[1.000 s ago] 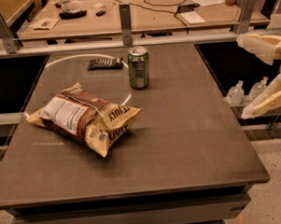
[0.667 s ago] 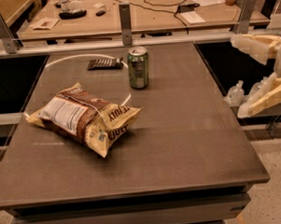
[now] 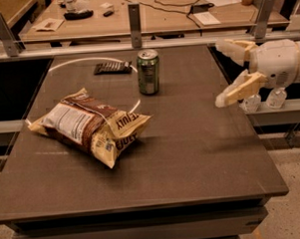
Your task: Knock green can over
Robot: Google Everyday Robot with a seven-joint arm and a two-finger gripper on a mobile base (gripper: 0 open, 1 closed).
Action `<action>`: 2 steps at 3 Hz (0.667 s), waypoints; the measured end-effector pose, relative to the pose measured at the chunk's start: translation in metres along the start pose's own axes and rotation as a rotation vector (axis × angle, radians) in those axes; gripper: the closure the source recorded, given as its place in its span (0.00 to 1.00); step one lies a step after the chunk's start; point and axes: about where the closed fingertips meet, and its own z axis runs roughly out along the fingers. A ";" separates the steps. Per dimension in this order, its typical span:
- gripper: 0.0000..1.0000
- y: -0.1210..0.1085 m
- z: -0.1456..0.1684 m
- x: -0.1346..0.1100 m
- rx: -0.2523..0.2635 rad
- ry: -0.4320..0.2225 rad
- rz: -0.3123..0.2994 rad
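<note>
The green can (image 3: pixel 148 71) stands upright on the dark table (image 3: pixel 191 154), toward the back and near the middle. Its silver top with pull tab faces up. My gripper (image 3: pixel 227 72) comes in from the right edge of the view, above the table's right side and well to the right of the can. Its two pale fingers are spread apart and hold nothing. It is not touching the can.
A tan-and-brown chip bag (image 3: pixel 88 126) lies on the table's left half, in front of the can. A small dark flat object (image 3: pixel 112 68) lies behind the can to the left. A desk with papers and cables (image 3: pixel 150 12) stands behind a rail. Plastic bottles (image 3: pixel 266 100) sit at the right.
My gripper has moved left, in over the table's right side and closer to the can. The can and the chip bag have not moved.
</note>
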 end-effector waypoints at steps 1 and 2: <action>0.00 -0.032 0.023 0.025 0.032 0.032 0.040; 0.00 -0.061 0.048 0.046 0.064 0.048 0.062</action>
